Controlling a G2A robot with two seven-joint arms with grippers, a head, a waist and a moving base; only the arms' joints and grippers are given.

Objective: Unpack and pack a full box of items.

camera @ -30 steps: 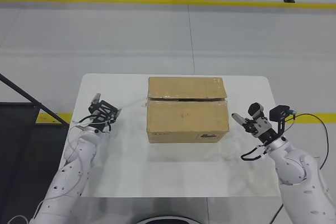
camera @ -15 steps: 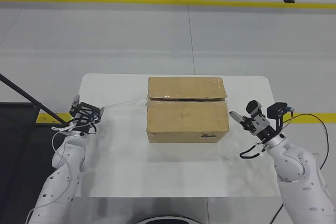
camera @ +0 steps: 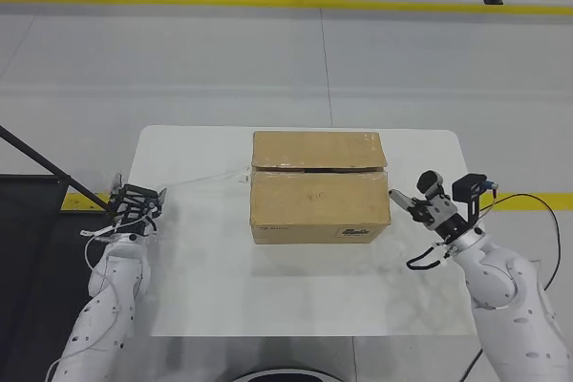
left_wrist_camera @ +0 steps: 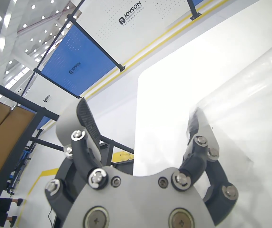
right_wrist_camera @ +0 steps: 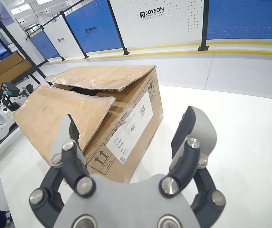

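Box [camera: 317, 201] (flaps ajar) sits on table [camera: 267, 286], left gripper [camera: 137, 196] at table's edge.

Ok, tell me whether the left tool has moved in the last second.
Yes. The left tool has pulled away from the cardboard box, which stayed put, out to the left edge of the table.

Matt brown cardboard box [camera: 317, 188]; smooth white table [camera: 267, 286]
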